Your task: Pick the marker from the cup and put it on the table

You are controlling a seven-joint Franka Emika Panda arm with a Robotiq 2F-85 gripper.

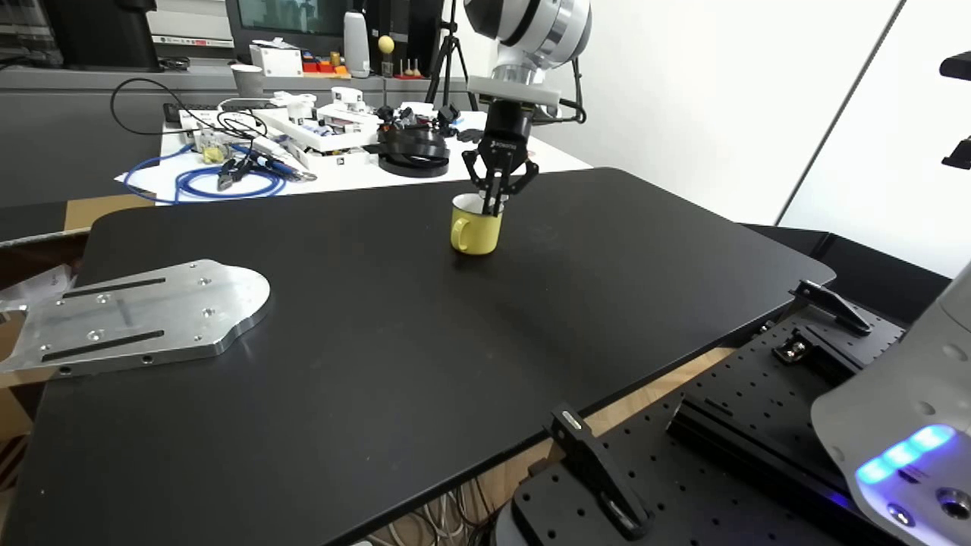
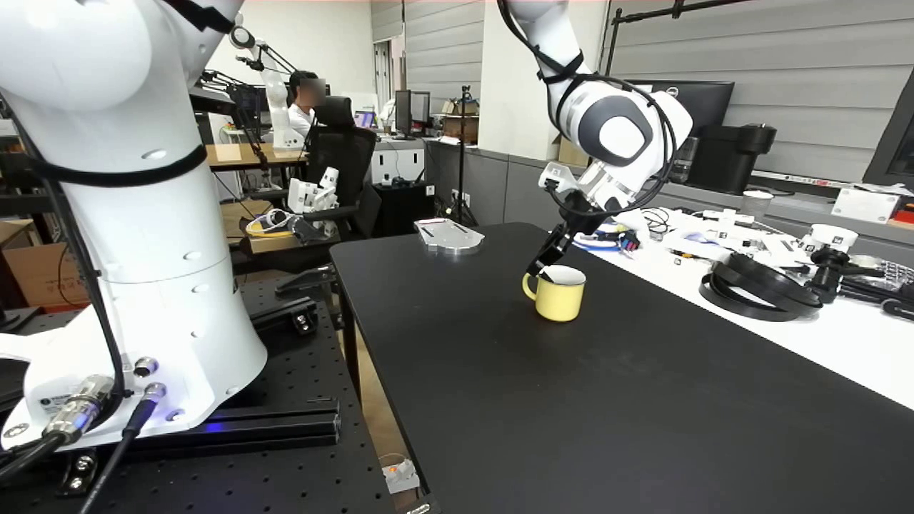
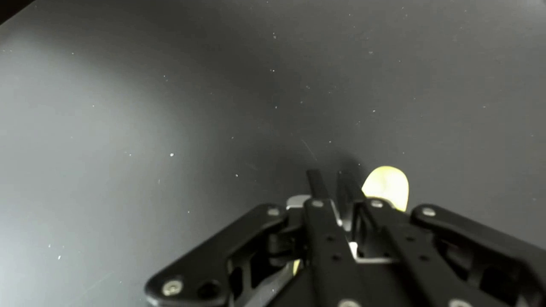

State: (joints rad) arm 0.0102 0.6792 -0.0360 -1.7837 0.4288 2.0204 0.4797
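One gripper at the cup — lettering blurred

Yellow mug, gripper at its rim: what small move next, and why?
I'd probably lift the gripper slightly: in both exterior views its jaws overlap the rim of the yellow mug, the wrist view shows them narrowly apart, and I can't tell whether they hold the marker. Lifting might show that.

1 yel. cup is standing by claw w/ 2 fingers; 1 blk. tbl. is lying below, 1 metal plate is lying well apart.
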